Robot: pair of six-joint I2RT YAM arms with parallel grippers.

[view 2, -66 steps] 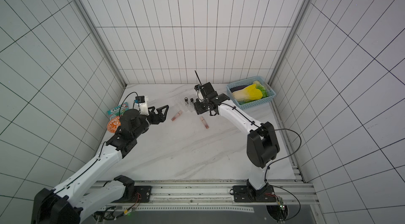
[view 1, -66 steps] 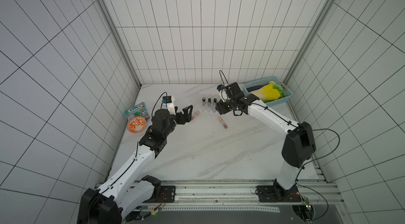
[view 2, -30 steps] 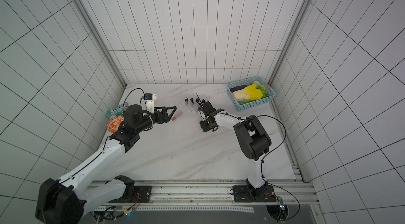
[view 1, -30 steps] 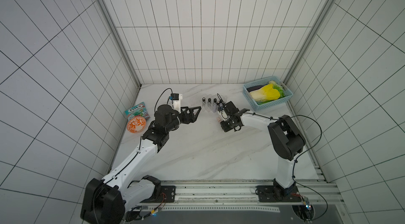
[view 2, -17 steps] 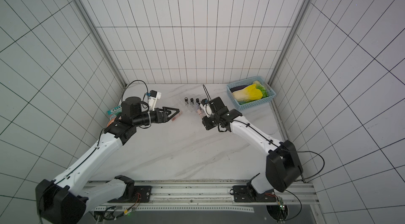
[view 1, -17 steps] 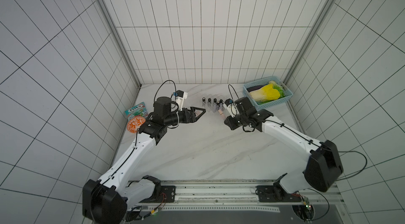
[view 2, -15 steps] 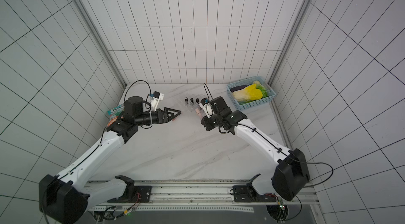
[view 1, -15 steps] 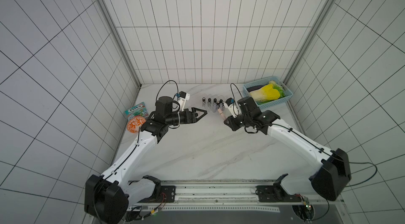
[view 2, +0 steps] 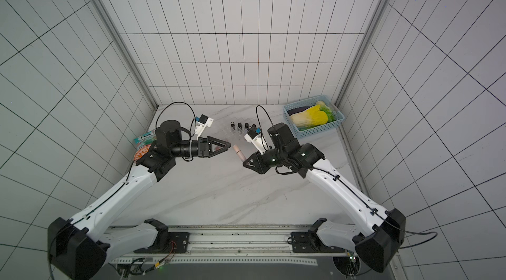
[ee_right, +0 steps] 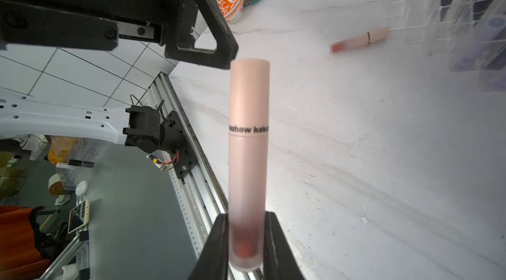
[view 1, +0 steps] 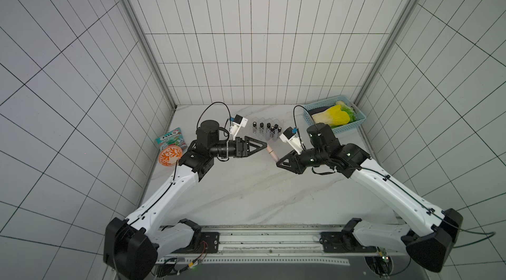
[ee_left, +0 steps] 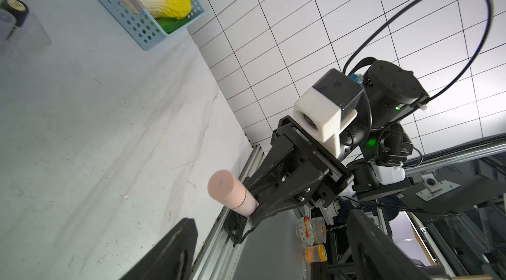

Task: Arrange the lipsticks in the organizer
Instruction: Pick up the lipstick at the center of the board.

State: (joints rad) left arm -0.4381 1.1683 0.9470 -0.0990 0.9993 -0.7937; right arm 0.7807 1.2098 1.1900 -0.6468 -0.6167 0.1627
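And the right gripper (view 1: 278, 164) was pinching a slim pink lip-gloss tube (view 1: 273, 154) by its dark-red end, in the air over the table's (view 1: 246, 196) back half. Its cap was aimed at the left gripper (view 1: 262, 145), whose fingers (ee_left: 175, 251) were spread wide and empty. Looked like a handover! Several black lipsticks (view 1: 268, 125) stood in the clear organizer (ee_right: 405, 10) by the back edge; this tube wasn't in, so work was left. Only the right wrist view plainly showed a 2nd pink tube (ee_right: 361, 40) lying on the table just before the organizer. The top views mostly hid it.
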